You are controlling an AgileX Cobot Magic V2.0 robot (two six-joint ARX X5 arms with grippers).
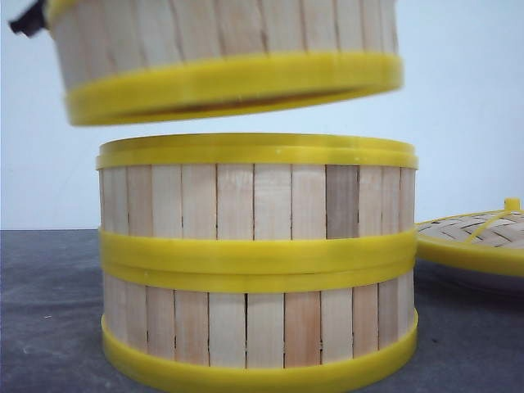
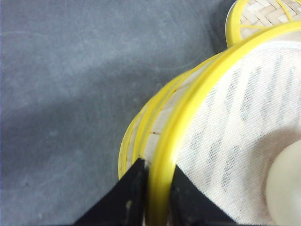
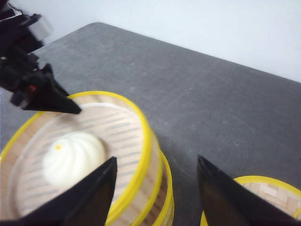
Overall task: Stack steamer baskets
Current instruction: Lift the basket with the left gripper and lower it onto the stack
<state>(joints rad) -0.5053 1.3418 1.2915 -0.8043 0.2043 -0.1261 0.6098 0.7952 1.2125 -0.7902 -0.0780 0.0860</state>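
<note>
left pincer (image 2: pixel 157 197) clamping top basket (image 1: pixel 221 57) rim

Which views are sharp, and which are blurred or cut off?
Front view: the stacked baskets are sharp; the lifted basket is cropped at the top. Left wrist view: the left gripper and the rim it pinches are soft. Right wrist view: the right gripper is blurred; the bun is slightly overexposed.

The left pincer (image 2: pixel 157 197) is clamped tight on a thin rim, while the right pincer (image 3: pixel 157 188) hangs spread wide.
</note>
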